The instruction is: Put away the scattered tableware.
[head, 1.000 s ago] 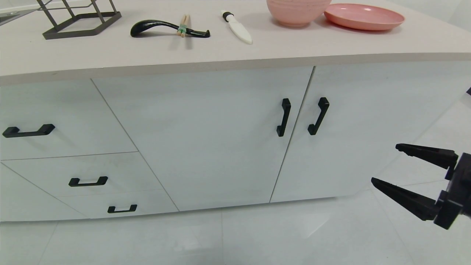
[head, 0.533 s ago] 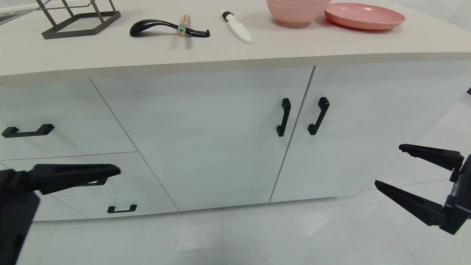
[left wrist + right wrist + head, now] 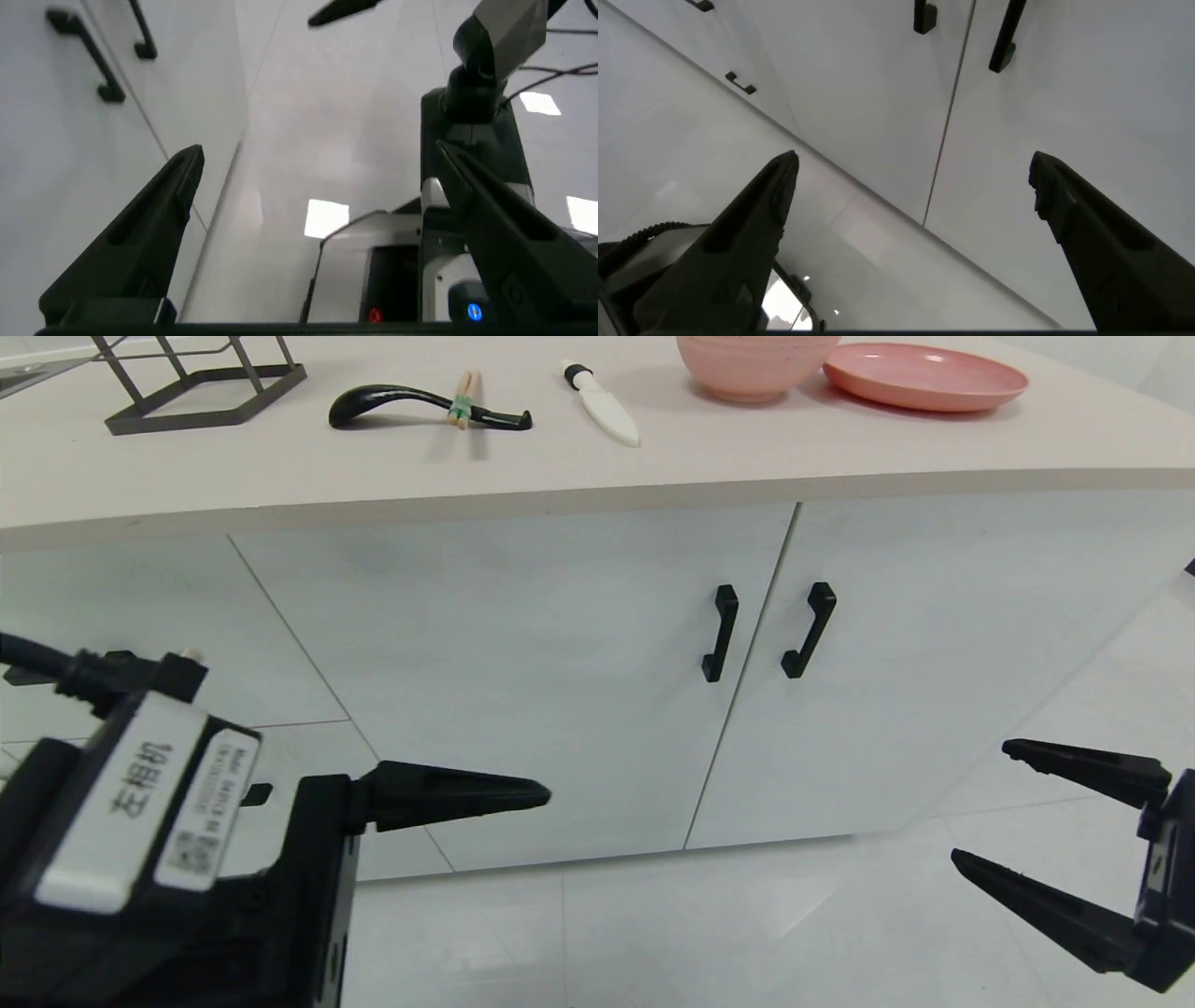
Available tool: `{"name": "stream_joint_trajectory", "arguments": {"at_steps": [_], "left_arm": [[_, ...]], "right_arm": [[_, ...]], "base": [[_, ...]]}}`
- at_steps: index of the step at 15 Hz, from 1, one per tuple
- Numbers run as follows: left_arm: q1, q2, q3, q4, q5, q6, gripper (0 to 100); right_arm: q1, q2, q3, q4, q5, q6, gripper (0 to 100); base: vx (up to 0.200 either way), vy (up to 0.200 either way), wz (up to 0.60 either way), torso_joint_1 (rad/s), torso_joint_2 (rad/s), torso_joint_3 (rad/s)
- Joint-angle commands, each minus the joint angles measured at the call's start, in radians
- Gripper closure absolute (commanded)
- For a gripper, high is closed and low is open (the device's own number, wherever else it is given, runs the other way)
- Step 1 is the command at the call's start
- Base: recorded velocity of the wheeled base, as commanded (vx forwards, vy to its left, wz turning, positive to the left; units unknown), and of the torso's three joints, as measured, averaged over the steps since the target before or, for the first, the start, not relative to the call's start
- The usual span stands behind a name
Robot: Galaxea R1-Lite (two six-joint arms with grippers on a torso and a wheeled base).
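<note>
**Head view.** The left gripper (image 3: 450,796) has entered from the robot's left within the last second. It was absent at first, and it now sits below and to the left of the door handles (image 3: 720,633). One finger shows, pointing toward the handles, and its spread cannot be judged here. The right gripper (image 3: 982,801) has sunk slightly and hangs below and to the right of the door handles, jaws spread with nothing between them. The tableware has not moved. The black spoon (image 3: 411,403), chopsticks (image 3: 463,399) and white knife (image 3: 602,406) lie on the countertop (image 3: 597,471), above and to the left of the door handles. The pink bowl (image 3: 754,364) and pink plate (image 3: 924,376) lie above and to the right.

**Left wrist view.** The left gripper (image 3: 313,168) is spread wide and empty. The door handles (image 3: 84,51) lie ahead of it, well apart from the fingertips.

**Right wrist view.** The right gripper (image 3: 912,163) is likewise spread and empty. The door handles (image 3: 1004,42) lie ahead, not touched.

**Assessment.** Both arms are low, facing the cabinet fronts and not the countertop. The likely step is opening a door before any item is collected. No item is stowed yet.
</note>
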State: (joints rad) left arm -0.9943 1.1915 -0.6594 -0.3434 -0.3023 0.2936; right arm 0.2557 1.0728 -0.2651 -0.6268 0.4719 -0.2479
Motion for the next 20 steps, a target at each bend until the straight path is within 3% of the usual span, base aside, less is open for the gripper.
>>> {"name": "stream_joint_trajectory", "arguments": {"at_steps": [1, 4, 7, 10, 12, 14, 17, 20], "left_arm": [[-0.202, 0.152, -0.137, -0.022, 0.163, 0.010, 0], [-0.159, 0.231, -0.118, -0.163, 0.166, 0.111, 0], [-0.145, 0.272, -0.118, -0.192, 0.160, 0.153, 0], [-0.144, 0.273, -0.129, -0.193, 0.127, 0.140, 0], [-0.046, 0.300, -0.241, -0.177, -0.070, 0.119, 0], [0.062, 0.321, -0.200, -0.190, -0.192, 0.113, 0], [0.055, 0.353, -0.166, -0.240, -0.201, 0.116, 0], [0.025, 0.379, -0.154, -0.295, -0.124, 0.094, 0]], "right_arm": [[0.020, -0.007, 0.021, -0.001, 0.001, -0.001, 0], [0.031, -0.019, 0.037, -0.002, 0.001, -0.001, 0], [0.034, 0.067, -0.011, -0.010, 0.001, -0.004, 0], [0.053, 0.184, -0.040, -0.119, 0.067, -0.016, 0], [0.045, 0.305, -0.083, -0.205, 0.077, -0.018, 0], [0.054, 0.386, -0.109, -0.272, 0.085, -0.018, 0], [0.054, 0.411, -0.125, -0.287, 0.086, -0.019, 0], [0.037, 0.484, -0.174, -0.404, 0.188, -0.025, 0]], "base": [[0.000, 0.000, 0.00, 0.000, 0.00, 0.000], [0.000, 0.000, 0.00, 0.000, 0.00, 0.000], [0.000, 0.000, 0.00, 0.000, 0.00, 0.000], [0.000, 0.000, 0.00, 0.000, 0.00, 0.000], [0.000, 0.000, 0.00, 0.000, 0.00, 0.000], [0.000, 0.000, 0.00, 0.000, 0.00, 0.000], [0.000, 0.000, 0.00, 0.000, 0.00, 0.000], [0.000, 0.000, 0.00, 0.000, 0.00, 0.000]]}}
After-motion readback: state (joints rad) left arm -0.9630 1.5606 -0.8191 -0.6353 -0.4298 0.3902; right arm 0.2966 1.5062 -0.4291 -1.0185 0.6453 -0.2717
